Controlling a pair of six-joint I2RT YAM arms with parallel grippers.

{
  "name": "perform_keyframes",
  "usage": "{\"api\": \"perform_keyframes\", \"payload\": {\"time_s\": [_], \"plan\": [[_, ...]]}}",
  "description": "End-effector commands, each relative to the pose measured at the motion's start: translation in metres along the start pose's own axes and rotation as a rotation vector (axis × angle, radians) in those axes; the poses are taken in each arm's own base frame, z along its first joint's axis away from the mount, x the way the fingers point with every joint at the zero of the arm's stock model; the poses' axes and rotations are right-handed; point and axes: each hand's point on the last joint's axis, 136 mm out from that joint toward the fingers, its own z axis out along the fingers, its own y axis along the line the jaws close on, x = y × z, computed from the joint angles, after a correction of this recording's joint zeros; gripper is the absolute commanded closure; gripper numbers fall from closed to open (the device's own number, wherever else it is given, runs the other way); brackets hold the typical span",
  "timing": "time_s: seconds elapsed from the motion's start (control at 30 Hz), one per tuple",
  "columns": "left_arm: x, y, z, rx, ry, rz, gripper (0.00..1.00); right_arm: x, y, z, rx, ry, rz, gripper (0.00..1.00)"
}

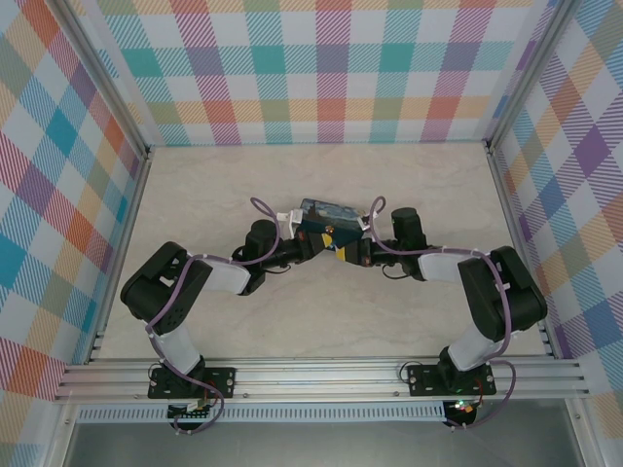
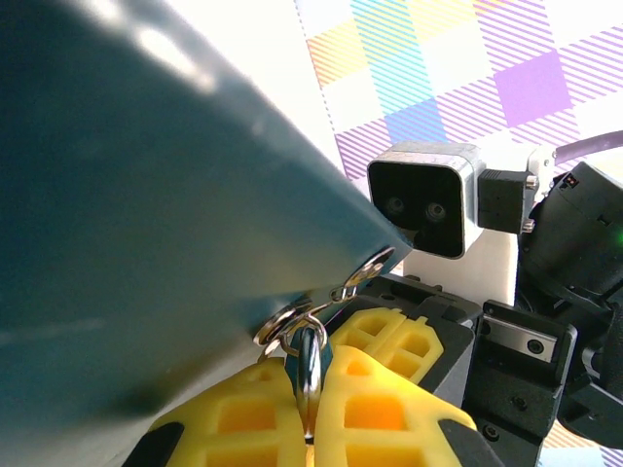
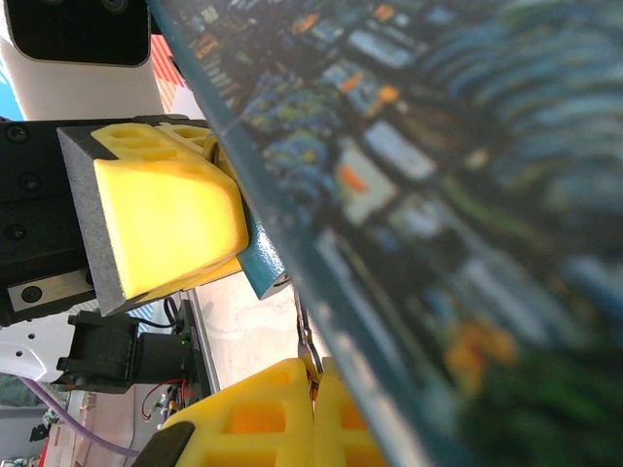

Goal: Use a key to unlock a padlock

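Tiny blue-bodied, silver-shackled padlock, hung through the hasp rings of the night-sky painted tin box, clenched in left gripper; thin grey metal key pinched in right gripper; both likely light, rigid, slippery, so grip padlock by its body.

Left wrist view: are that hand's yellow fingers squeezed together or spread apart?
Shut: the left hand has its yellow fingers pressed together on a silvery metal loop under the blue tin.

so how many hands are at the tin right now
2. The left hand is at the tin's near side, pinching the padlock; the right hand meets it from the right, shut on the key.
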Motion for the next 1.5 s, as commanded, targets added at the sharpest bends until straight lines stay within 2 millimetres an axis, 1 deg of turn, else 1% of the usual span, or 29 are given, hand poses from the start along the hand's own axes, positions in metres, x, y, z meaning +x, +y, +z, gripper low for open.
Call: {"api": "perform_keyframes", "payload": {"time_s": [0.0, 0.27, 0.43, 0.77, 0.93, 1.0, 1.2, 1.33, 1.47], "plan": [[0.024, -0.019, 0.006, 0.081, 0.089, 0.044, 1.0, -0.038, 0.013, -0.018, 0.012, -0.129, -0.109, 0.95], [0.02, -0.024, 0.004, 0.093, 0.077, 0.043, 1.0, -0.038, 0.002, -0.025, 0.057, -0.147, -0.087, 0.95], [0.019, -0.023, 0.005, 0.089, 0.071, 0.033, 1.0, -0.039, 0.001, -0.028, 0.057, -0.154, -0.082, 0.95], [0.002, -0.02, 0.008, 0.057, -0.03, -0.051, 1.0, -0.034, -0.004, -0.025, 0.04, -0.165, -0.045, 0.98], [-0.002, -0.026, 0.015, 0.087, -0.039, -0.103, 1.0, -0.031, -0.01, -0.023, 0.036, -0.175, -0.017, 0.98], [-0.002, -0.025, 0.015, 0.084, -0.049, -0.119, 1.0, -0.031, -0.009, -0.024, 0.038, -0.172, -0.026, 0.98], [-0.007, -0.012, 0.015, 0.036, -0.093, -0.163, 1.0, -0.015, -0.013, -0.032, 0.111, -0.115, -0.039, 0.98], [-0.009, -0.014, 0.018, 0.048, -0.092, -0.167, 1.0, 0.001, -0.008, -0.032, 0.078, -0.05, -0.026, 0.98], [-0.009, -0.016, 0.02, 0.056, -0.083, -0.168, 1.0, 0.009, -0.008, -0.03, 0.061, -0.022, -0.001, 0.97]]}}
